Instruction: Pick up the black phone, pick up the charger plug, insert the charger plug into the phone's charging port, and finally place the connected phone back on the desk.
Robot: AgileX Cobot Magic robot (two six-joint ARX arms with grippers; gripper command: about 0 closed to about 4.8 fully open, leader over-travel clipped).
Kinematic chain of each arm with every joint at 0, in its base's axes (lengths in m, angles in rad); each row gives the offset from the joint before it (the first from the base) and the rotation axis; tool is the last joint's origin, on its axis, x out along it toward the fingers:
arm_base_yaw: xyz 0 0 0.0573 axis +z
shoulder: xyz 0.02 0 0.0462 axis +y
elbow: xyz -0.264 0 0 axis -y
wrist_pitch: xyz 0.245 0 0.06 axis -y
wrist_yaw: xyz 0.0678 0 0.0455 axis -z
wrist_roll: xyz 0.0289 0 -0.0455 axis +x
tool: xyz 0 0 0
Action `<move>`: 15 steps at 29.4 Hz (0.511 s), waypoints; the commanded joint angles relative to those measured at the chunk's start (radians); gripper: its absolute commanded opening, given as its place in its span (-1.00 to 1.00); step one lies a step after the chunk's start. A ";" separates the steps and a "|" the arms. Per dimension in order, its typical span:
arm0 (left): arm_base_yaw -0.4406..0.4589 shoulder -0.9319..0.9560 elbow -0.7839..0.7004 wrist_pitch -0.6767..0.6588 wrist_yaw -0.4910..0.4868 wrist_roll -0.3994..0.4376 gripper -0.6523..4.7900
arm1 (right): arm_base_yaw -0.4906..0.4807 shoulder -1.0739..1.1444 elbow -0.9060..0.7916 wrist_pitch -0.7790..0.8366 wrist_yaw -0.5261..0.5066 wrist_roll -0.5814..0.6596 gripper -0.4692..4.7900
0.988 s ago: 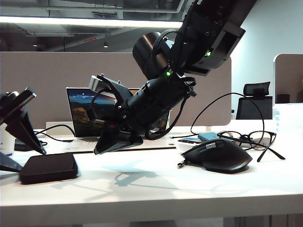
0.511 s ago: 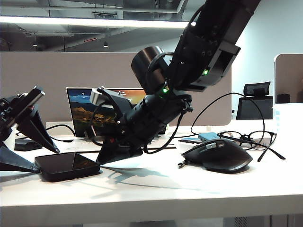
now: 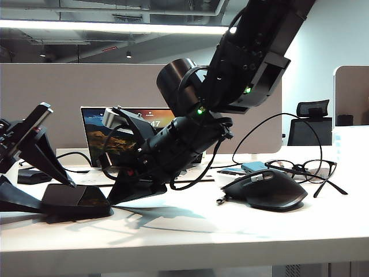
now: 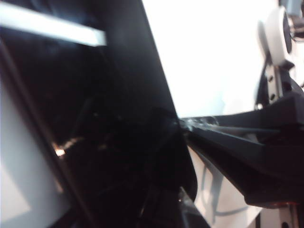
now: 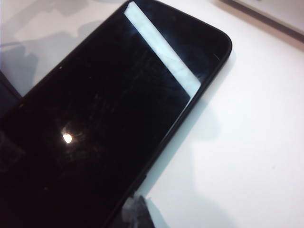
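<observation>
Two arms at work, both low over the white table point(image 3: 242, 231). Black phone point(image 3: 75, 199) lies tilted, its left end raised a little off the table, at the far left of the exterior view, glossy face up; the right wrist view shows it point(image 5: 109, 123) filling most of the picture with a ceiling-light streak across the glass. My left gripper point(image 3: 26, 167) is at the phone, jaws spread wide: one finger lies low along the table at the phone's left edge, the other sticks up tilted above it. Cannot tell if either finger touches the phone. In the left wrist view the phone point(image 4: 109, 123) is a big dark slab right up close, and a black gripper finger point(image 4: 247, 156) crosses beside it, which arm's I cannot tell. My right gripper point(image 3: 124, 193) reaches across to just right of the phone, jaws clenched, tip down at the table near the phone's right end; contact not clear. Right of the phone and behind my right arm: open laptop point(image 3: 95, 135). Well right of the phone: black mouse point(image 3: 265, 189), glasses point(image 3: 305, 169) behind it, thin black cable point(image 3: 259, 130) looping up. Charger plug and charging port not made out.
</observation>
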 commanded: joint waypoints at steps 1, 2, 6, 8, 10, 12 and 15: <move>-0.004 -0.002 0.002 0.031 0.026 0.001 0.13 | 0.006 -0.001 0.003 0.014 -0.023 -0.007 -0.84; -0.004 -0.002 0.002 0.038 0.026 0.000 0.13 | 0.007 -0.001 0.003 0.013 -0.023 -0.007 -0.85; -0.004 -0.001 0.002 0.053 0.024 -0.003 0.12 | 0.011 -0.001 0.003 0.010 -0.053 -0.015 -0.84; -0.004 -0.001 0.002 0.054 0.023 -0.003 0.13 | 0.012 -0.001 0.003 0.010 -0.060 -0.018 -0.85; -0.004 -0.001 0.002 0.054 0.018 -0.003 0.13 | 0.011 -0.001 0.003 0.010 -0.062 -0.029 -0.84; -0.005 0.001 0.002 0.054 0.018 -0.003 0.12 | 0.011 -0.001 0.003 0.010 -0.084 -0.037 -0.84; -0.020 0.031 0.002 0.055 0.018 -0.010 0.12 | 0.011 -0.001 0.002 0.009 -0.083 -0.036 -0.84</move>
